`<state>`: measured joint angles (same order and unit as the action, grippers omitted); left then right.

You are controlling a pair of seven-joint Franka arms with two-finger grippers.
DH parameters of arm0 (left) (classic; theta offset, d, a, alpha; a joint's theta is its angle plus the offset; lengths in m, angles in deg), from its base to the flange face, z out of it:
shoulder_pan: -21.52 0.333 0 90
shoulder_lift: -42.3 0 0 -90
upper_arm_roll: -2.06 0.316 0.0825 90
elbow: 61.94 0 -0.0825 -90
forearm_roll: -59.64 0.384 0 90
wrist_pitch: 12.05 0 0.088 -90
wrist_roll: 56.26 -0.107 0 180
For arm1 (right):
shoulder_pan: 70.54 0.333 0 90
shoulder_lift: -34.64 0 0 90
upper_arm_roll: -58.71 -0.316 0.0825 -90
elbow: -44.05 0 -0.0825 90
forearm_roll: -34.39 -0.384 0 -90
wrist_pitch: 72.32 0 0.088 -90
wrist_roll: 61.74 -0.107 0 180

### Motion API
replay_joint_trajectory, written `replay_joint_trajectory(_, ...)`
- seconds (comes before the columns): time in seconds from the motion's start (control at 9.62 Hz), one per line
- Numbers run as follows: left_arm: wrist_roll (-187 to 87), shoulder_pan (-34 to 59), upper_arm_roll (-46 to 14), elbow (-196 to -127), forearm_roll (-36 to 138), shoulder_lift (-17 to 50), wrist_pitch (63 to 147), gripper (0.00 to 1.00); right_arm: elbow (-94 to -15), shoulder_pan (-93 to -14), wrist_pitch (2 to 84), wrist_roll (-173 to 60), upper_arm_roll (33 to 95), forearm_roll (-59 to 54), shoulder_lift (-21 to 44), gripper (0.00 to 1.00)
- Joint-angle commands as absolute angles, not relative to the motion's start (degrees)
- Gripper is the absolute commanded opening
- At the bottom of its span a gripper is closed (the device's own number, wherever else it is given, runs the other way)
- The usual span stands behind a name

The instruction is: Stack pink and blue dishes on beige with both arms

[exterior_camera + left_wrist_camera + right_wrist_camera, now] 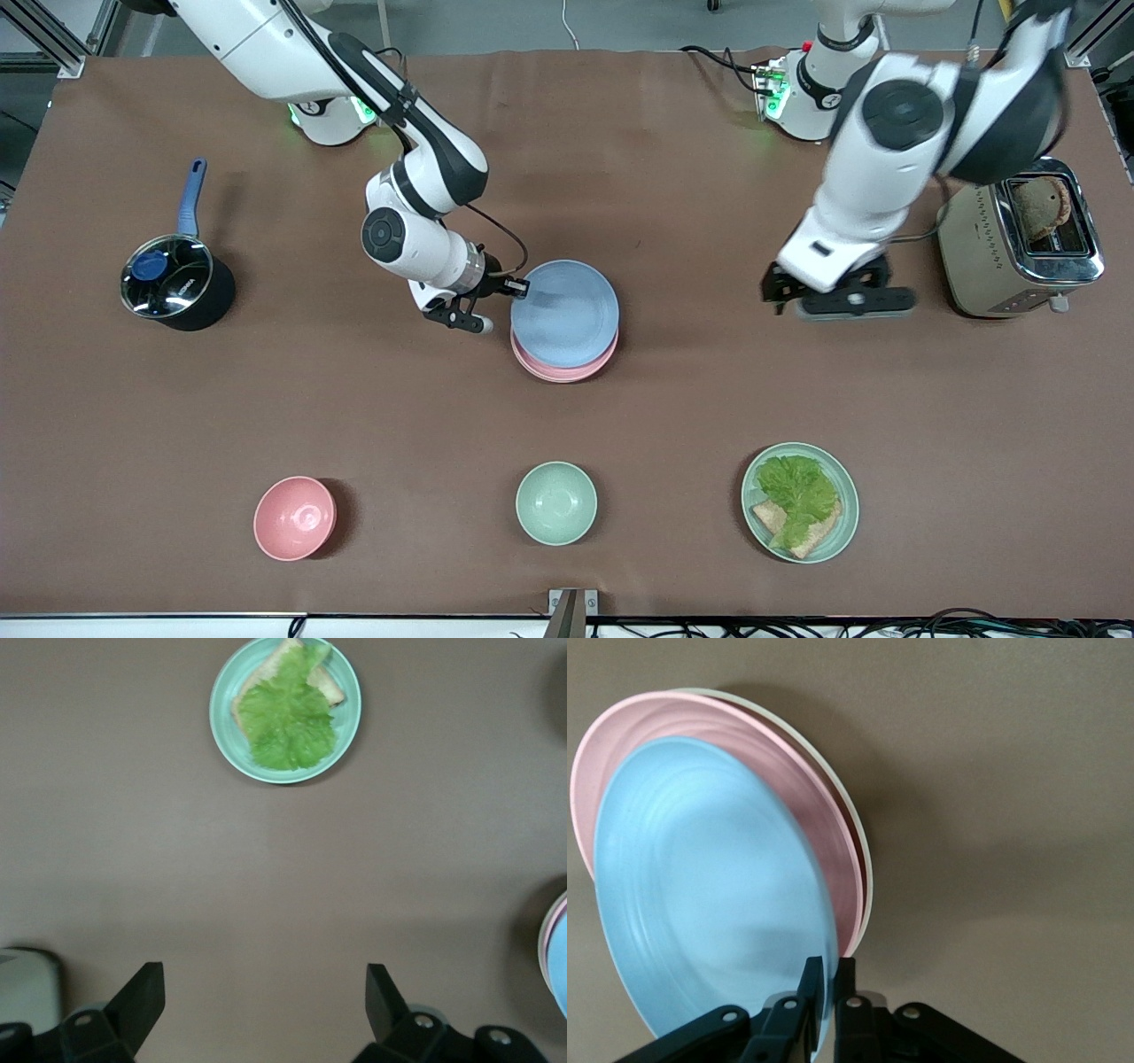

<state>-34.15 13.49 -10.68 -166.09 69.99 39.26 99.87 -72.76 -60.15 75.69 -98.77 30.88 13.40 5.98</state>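
Pale blue plate [565, 314] atop pink plate [562, 368]

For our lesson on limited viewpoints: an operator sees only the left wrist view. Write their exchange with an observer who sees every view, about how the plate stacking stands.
Operator: My left gripper is open over bare table. Who has the blue plate?
Observer: The right gripper, shut on its rim.
Operator: What lies beneath it?
Observer: The pink plate, with the beige plate under that one.
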Motion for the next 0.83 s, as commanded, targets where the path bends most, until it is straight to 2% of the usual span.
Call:
replay_joint_trajectory(0.0, -41.5, 13.2, -7.1, -155.9, 66.8, 38.0, 87.8, 1.00, -72.5, -60.3, 76.1, -99.4, 30.8, 13.0, 7.4, 1.00)
replay_joint_trajectory(0.1, -44.2, 13.2, -5.3, -153.2, 66.0, 39.3, 83.7, 1.00, -72.8, -61.2, 73.8, -99.4, 31.4, 13.4, 12.1, 1.00)
replay_joint_trajectory(0.31, -50.2, 13.3, 0.2, -153.4, 63.2, 44.6, 81.6, 1.00, -70.1, -69.4, 58.2, -99.0, 31.4, 23.2, 22.3, 1.00)
replay_joint_trajectory(0.42, -53.7, 14.9, 1.6, -152.9, 61.5, 45.6, 80.9, 1.00, -65.5, -71.1, 47.4, -98.7, 32.2, 29.7, 26.4, 1.00)
replay_joint_trajectory(0.62, -54.7, 16.2, 2.3, -147.5, 59.6, 44.3, 77.6, 1.00, -53.5, -71.2, 31.6, -93.8, 41.2, 35.8, 28.9, 1.00)
replay_joint_trajectory(0.73, -54.8, 16.2, 3.4, -143.8, 59.6, 42.3, 73.7, 1.00, -50.8, -71.1, 27.0, -88.8, 46.8, 36.0, 31.3, 1.00)
